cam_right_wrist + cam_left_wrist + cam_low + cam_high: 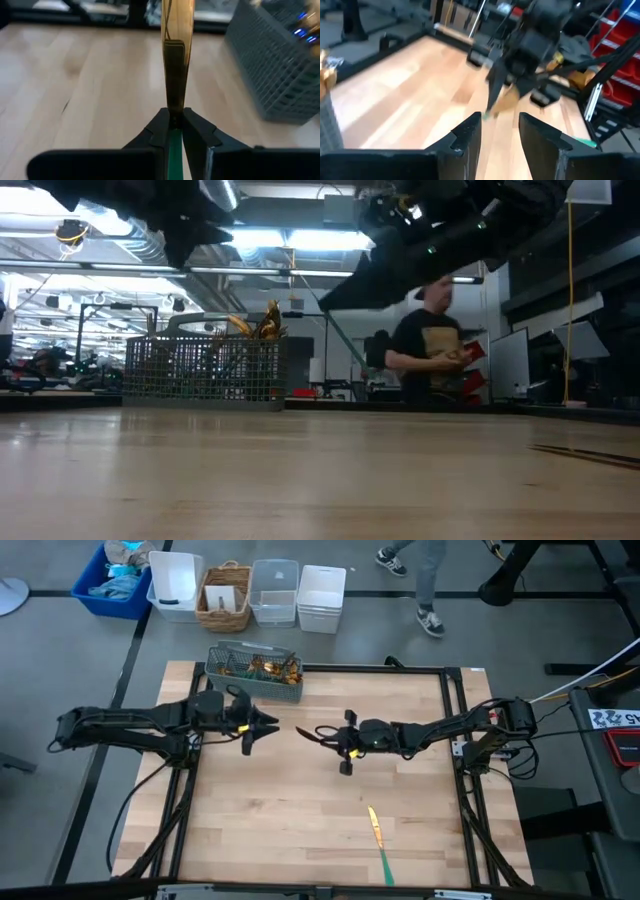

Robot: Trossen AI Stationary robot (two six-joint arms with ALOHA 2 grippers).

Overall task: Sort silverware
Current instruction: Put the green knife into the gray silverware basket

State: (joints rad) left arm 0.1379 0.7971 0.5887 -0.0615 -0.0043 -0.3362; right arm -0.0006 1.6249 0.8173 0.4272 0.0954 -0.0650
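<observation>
My right gripper (326, 736) hovers over the table's middle, shut on one piece of silverware (177, 55) with a narrow gold head and a teal handle. The piece points toward the table's left, at my left gripper (270, 725). That gripper is open and level, a short gap away. In the left wrist view, the left gripper (500, 132) faces the held piece (504, 101). A gold and teal knife (378, 838) lies flat near the table's near edge. A grey mesh caddy (255, 668) at the far edge holds several gold-headed pieces upright. My right gripper pinches the piece between its two fingers where the teal handle (175, 142) meets the gold head. The fingers (196, 131) lie along the piece, coming level from the table's right. The head sticks out ahead of the fingertips, and the piece is lifted clear of the table.
Beyond the far edge stand a blue bin (112, 582), white bins (320, 598) and a wicker basket (225, 598). A person's legs (430, 585) show there; in the low view a person (435, 345) stands behind the table. Bare wood lies near the table's left and middle.
</observation>
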